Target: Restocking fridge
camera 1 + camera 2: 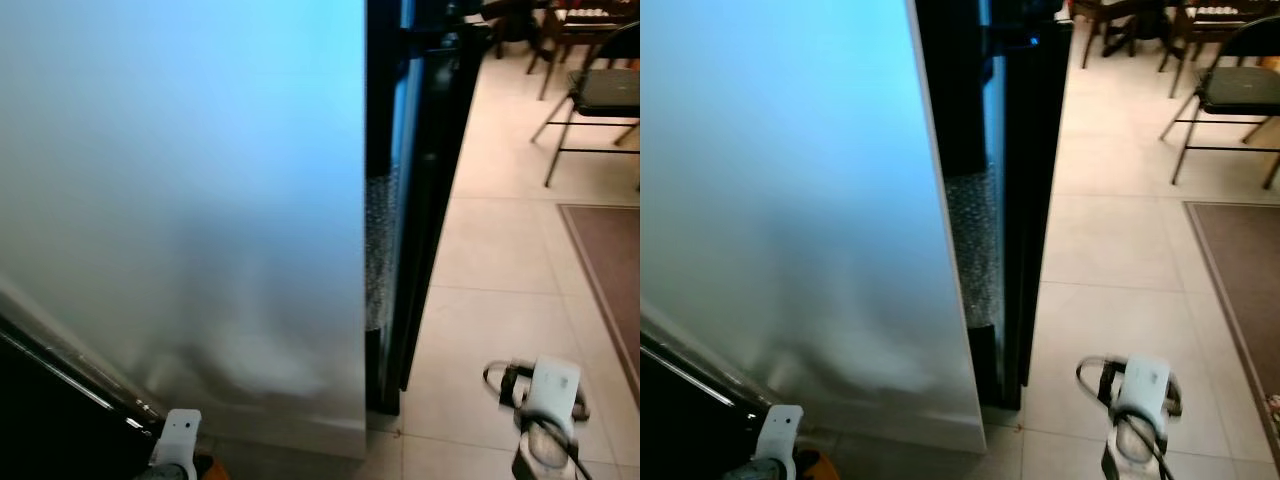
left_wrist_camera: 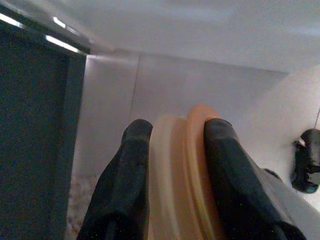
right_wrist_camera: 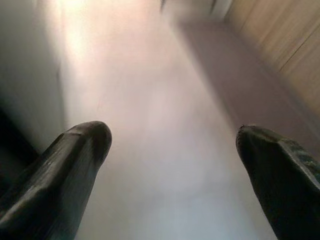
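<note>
Floor: pale square tiles [image 1: 500, 260] with thin grout lines, running from beside the tall appliance to the far room.
Rug: a brownish rug [image 1: 612, 270] with a lighter border, lying on the tiles at the right edge.
Folding chair: dark metal frame and dark seat [image 1: 600, 95], standing on the tiles beyond the rug.
Wooden furniture: dark wooden chair legs and a table [image 1: 1140, 25] at the far end, blurred and partly cut off.

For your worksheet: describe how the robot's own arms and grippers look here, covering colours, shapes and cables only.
The left gripper has two thick, rounded, matte black fingers. The right gripper has the same black fingers, blunt at the tips. From the head, each wrist carries a white block, and a black cable loops beside the right one.
</note>
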`<state>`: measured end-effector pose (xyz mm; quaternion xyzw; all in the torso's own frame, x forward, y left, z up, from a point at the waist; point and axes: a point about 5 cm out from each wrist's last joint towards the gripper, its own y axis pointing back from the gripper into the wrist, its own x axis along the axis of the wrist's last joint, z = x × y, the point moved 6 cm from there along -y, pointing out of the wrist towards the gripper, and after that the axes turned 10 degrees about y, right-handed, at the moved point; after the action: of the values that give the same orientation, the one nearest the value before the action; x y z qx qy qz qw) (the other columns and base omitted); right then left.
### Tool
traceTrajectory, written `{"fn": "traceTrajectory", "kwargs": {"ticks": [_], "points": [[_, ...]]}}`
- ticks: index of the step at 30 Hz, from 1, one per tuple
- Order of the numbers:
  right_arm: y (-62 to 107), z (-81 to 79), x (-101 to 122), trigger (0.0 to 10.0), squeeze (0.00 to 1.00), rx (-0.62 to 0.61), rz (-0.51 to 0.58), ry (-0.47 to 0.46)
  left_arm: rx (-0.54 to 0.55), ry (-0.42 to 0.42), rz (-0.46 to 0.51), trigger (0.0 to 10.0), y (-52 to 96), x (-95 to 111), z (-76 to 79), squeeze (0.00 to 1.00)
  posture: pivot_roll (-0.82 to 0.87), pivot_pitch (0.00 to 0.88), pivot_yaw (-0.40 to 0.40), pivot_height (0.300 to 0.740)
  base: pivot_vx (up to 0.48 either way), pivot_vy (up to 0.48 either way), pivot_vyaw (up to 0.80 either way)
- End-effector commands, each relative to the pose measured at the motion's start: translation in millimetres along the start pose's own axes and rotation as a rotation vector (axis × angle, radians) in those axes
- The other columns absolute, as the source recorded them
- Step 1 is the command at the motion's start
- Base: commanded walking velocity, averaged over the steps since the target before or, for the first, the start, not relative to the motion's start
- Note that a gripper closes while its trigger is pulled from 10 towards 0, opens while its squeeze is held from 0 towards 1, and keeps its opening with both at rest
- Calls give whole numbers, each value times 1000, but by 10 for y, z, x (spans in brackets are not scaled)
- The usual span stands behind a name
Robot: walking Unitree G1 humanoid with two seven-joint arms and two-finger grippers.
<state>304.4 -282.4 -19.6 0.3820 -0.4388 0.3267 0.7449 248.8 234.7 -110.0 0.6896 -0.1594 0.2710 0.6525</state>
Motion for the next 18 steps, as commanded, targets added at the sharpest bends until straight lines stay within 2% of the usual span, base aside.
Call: {"fn": "traceTrajectory", "kwargs": {"ticks": [1, 3, 4, 6, 10, 18], "points": [[59, -243, 69, 10000, 0, 58, 37, 21, 1, -18, -2, 10000, 0, 6, -4, 0, -89, 0, 90, 740, 0, 0, 0], [56, -267, 112, 10000, 0, 66, 56, 17, 2, -15, -1, 10000, -1, 9, -4, 0, -87, 0, 91, 740, 0, 0, 0], [59, -349, 249, 10000, 0, 104, 118, -11, 4, -10, 0, 10000, -1, 15, -4, 0, -86, 0, 93, 740, 0, 0, 0], [70, -434, 351, 10000, 0, 152, 164, -34, 5, -8, 1, 10000, -1, 17, -5, 0, -86, 0, 93, 740, 0, 0, 0], [96, -560, 427, 10000, 0, 258, 198, -59, 10, -4, 4, 10000, -2, 22, -6, 0, -82, 0, 92, 740, 0, 0, 0], [150, -695, 461, 10000, 0, 408, 238, -17, 7, -4, 10, 10000, -4, 32, 11, 0, -89, 0, 96, 740, 0, 0, 0]]}}
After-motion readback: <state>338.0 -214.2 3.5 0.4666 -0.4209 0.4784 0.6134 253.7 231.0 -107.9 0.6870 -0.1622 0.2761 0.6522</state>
